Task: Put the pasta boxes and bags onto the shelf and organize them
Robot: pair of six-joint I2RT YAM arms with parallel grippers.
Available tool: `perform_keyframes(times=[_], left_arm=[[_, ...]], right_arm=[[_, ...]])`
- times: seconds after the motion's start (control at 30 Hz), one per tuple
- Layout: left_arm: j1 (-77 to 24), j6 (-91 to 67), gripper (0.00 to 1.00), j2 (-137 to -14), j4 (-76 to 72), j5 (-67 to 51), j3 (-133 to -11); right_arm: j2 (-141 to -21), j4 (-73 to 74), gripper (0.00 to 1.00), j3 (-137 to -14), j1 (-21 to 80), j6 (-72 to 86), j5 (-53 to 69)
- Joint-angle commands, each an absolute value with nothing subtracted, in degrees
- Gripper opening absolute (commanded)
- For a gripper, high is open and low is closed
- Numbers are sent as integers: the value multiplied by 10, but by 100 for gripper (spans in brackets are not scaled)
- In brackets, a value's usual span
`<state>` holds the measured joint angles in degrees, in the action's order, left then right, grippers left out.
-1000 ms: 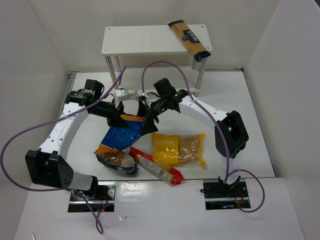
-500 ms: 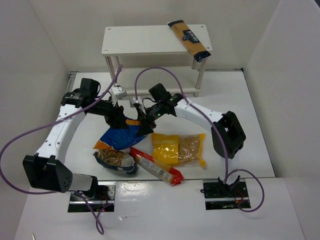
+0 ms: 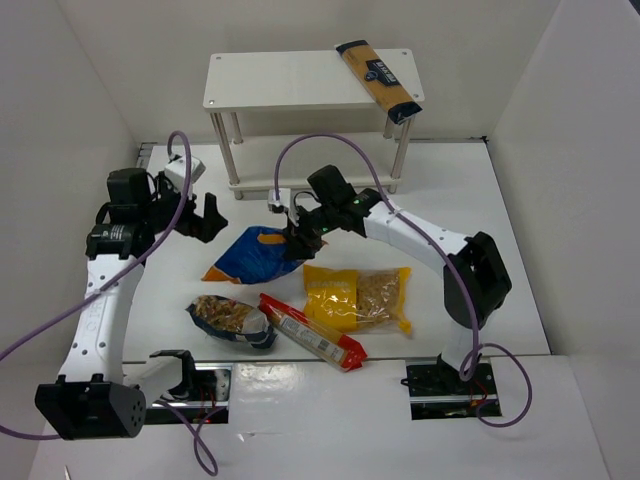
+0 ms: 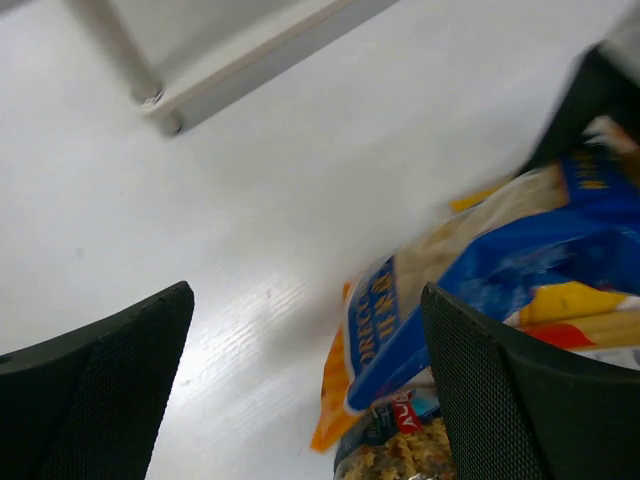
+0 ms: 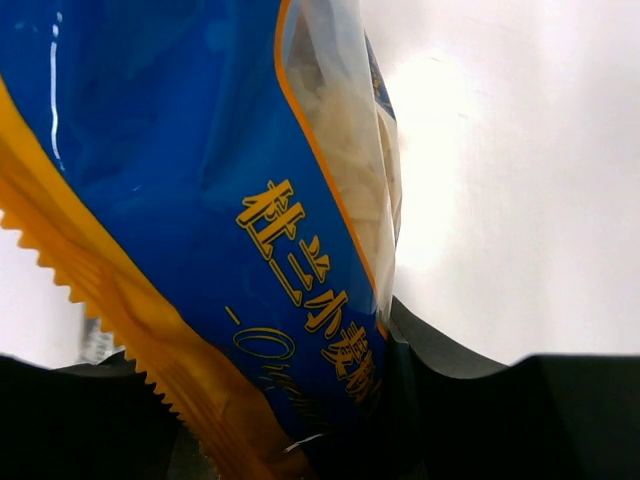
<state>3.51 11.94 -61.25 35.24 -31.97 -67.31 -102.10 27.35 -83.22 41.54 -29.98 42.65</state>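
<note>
The blue-and-orange bag (image 3: 250, 257) hangs tilted over the table, and my right gripper (image 3: 298, 241) is shut on its right end. In the right wrist view the bag (image 5: 200, 200) fills the left and middle of the frame and runs down between the dark jaws. My left gripper (image 3: 205, 218) stands open to the bag's left, apart from it, with nothing between its fingers (image 4: 100, 390). The white shelf (image 3: 290, 80) stands at the back with the long tan-and-navy packet (image 3: 380, 78) on its top board. On the table lie the yellow bag (image 3: 355, 297), the long red packet (image 3: 312, 331) and the dark-blue clear bag (image 3: 232, 320).
White walls close in the table on the left, back and right. The shelf's lower board (image 4: 250, 65) and a leg show at the top of the left wrist view. Purple cables loop over both arms. The arm bases sit at the near edge.
My left gripper opened, let go of the blue-and-orange bag and drew back to the left. My right gripper closed on the bag's right end. The bag sank lower and flatter.
</note>
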Motion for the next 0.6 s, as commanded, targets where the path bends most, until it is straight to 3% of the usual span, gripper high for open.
perform_keyframes(times=[0.0, 0.27, 0.4, 0.57], left_arm=[[54, 59, 100, -609, 308, -220, -647], [89, 34, 100, -614, 282, -147, -616], [89, 34, 100, -614, 276, -135, -610], [89, 34, 100, -609, 270, -118, -605]], right_arm=[[-966, 222, 0, -843, 410, -286, 332], [-921, 178, 0, -835, 418, -296, 122], [-891, 143, 0, -796, 460, -322, -29], [-853, 111, 0, -753, 497, -353, -124]])
